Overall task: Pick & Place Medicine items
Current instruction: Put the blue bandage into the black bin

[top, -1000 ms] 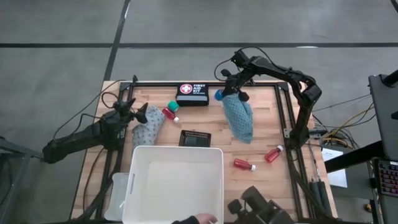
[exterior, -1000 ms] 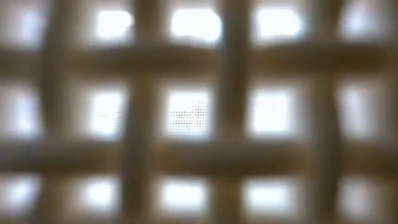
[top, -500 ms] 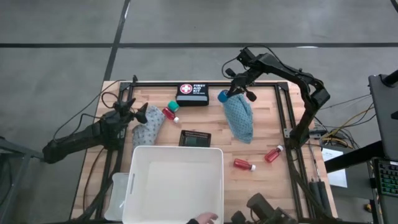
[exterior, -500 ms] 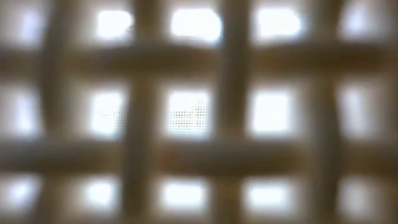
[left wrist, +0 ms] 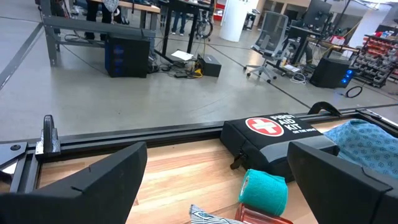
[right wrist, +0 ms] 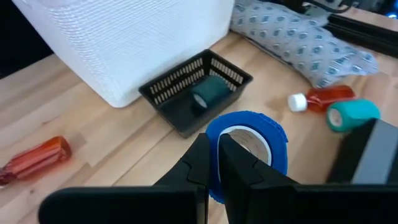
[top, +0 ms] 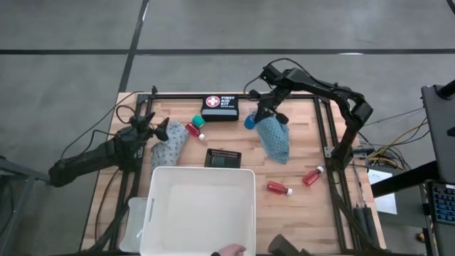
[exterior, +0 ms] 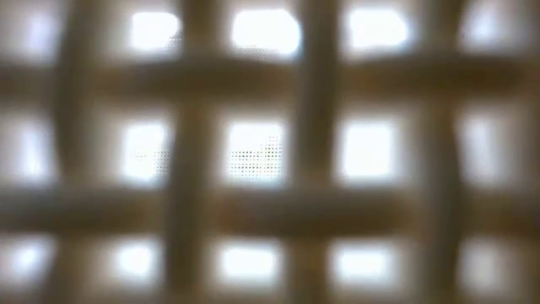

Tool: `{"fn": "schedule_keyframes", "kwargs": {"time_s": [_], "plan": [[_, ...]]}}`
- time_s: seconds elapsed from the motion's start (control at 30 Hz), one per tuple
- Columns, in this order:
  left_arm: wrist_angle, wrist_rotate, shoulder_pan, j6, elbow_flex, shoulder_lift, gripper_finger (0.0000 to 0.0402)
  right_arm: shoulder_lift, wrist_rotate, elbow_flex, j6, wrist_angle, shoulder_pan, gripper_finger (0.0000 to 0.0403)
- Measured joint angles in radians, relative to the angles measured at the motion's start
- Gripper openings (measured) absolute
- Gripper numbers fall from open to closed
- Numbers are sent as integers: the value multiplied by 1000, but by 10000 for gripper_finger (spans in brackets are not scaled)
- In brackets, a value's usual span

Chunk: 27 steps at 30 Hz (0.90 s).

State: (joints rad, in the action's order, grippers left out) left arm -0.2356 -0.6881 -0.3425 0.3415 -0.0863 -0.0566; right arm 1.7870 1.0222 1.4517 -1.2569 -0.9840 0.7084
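My right gripper (top: 257,117) (right wrist: 214,149) is shut on a blue tape-like ring (top: 249,122) (right wrist: 247,146), over the far middle of the table beside the teal cloth (top: 274,139). My left gripper (top: 162,130) (left wrist: 217,155) is open and empty at the far end of the grey patterned cloth (top: 169,148). A green roll (top: 197,121) (left wrist: 264,191) and a red bottle (top: 193,131) lie on their sides between the grippers. Two more red bottles (top: 279,188) (top: 313,176) lie at the near right. My right gripper pinches the blue ring's wall (right wrist: 212,138) between its two fingers, one finger inside the hollow and one outside. The fingers come from the far right, slanting down. The ring looks lifted clear of the table, its opening facing the wrist camera.
A black first aid kit (top: 220,107) lies at the far edge. The black mesh tray (top: 222,158) (right wrist: 196,99) stands just beyond the big white tub (top: 199,210). A person's hand (top: 229,251) shows at the near edge. A blurred lattice fills the low view.
My right gripper has carried the blue ring a short way toward the table's near edge, from beside the first aid kit down along the teal cloth's left side, and the arm has swung a little to the left. The cloths and bottles have stayed in place.
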Motion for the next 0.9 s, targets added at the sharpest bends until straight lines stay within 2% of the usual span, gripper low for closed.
{"fn": "schedule_keyframes", "kwargs": {"time_s": [0.17,0.43,0.9], "plan": [[0,0,0,0,0,0,393,0,0,0,-16,0,-42,13],[0,0,0,0,0,0,393,0,0,-1,-134,8,-103,13],[0,0,0,0,0,0,393,0,60,-1,-131,148,-205,13]]}}
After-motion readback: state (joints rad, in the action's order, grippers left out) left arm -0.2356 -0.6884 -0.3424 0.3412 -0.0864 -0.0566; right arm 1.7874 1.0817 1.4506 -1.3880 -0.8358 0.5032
